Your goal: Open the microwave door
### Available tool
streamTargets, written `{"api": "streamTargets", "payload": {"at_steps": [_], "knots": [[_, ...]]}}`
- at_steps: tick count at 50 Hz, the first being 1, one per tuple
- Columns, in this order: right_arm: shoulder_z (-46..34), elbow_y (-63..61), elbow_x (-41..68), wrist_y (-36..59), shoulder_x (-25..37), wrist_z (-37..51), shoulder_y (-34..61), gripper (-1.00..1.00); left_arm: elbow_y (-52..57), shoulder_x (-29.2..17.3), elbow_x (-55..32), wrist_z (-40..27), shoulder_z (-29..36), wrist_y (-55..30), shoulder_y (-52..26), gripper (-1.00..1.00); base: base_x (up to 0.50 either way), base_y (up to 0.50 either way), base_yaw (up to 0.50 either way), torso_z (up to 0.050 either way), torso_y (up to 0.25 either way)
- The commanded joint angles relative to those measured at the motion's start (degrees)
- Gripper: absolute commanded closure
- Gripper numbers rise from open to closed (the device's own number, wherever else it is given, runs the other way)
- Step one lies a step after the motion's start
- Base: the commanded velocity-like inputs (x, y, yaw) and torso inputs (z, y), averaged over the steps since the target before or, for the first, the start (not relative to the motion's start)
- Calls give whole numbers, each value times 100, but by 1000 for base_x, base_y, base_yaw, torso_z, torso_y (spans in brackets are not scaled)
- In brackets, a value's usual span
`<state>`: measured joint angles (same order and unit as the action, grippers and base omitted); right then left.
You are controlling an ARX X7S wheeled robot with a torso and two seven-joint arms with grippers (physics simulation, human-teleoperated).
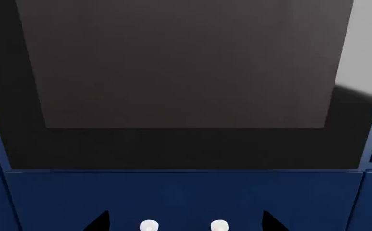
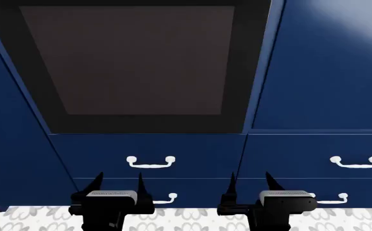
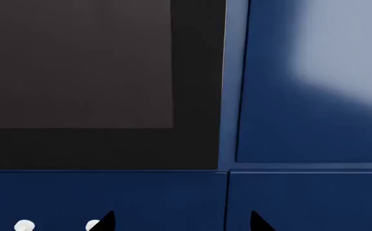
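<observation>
- Head view: the microwave door (image 2: 131, 62) fills the upper left, a black frame around a dull grey-brown window, set flush into dark blue cabinet fronts (image 2: 327, 62); its top edge is cut off by the frame. No brand, label or writing can be read on it, and no handle or button panel shows on the visible part.
- Head view: below the door sits a blue drawer with a white handle (image 2: 151, 162), and a matching white handle (image 2: 355, 162) on the drawer to the right. Two lower handles are partly hidden behind the grippers.
- Head view: the left gripper (image 2: 118, 185) and right gripper (image 2: 250, 185) hang low, well below the door, each with its two black fingers spread apart and nothing between them. A strip of patterned grey-white floor (image 2: 186, 219) shows at the bottom edge.
- Left wrist view: the door window (image 1: 182, 62) and black frame lie ahead, closed. Only the fingertips (image 1: 99, 222) show at the edge, spread wide, with two white handle knobs (image 1: 149, 225) visible between them, gripping nothing.
- Right wrist view: the door's right edge (image 3: 195, 82) meets the blue cabinet panel (image 3: 314, 82). The fingertips (image 3: 105, 221) are barely in frame, parted, empty.
</observation>
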<state>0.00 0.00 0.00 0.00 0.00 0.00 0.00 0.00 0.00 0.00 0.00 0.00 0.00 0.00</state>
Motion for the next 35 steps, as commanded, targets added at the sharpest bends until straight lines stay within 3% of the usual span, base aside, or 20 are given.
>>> {"api": "streamTargets", "payload": {"at_steps": [1, 7, 11, 35], "knots": [[-118, 24, 93, -13, 92, 98, 7, -100, -16, -74, -176, -119, 61, 45, -10, -100, 0, 0, 0, 0, 0], [-264, 80, 179, -79, 214, 224, 1, -100, -7, -166, -339, -489, 48, 354, -59, -100, 0, 0, 0, 0, 0], [-327, 80, 216, -100, 263, 290, -13, -100, 48, -253, -656, -354, 89, 237, -57, -100, 0, 0, 0, 0, 0], [-470, -137, 557, 19, 445, 521, 61, -100, 334, -518, -896, -424, 410, 177, -58, -100, 0, 0, 0, 50, 1]]}}
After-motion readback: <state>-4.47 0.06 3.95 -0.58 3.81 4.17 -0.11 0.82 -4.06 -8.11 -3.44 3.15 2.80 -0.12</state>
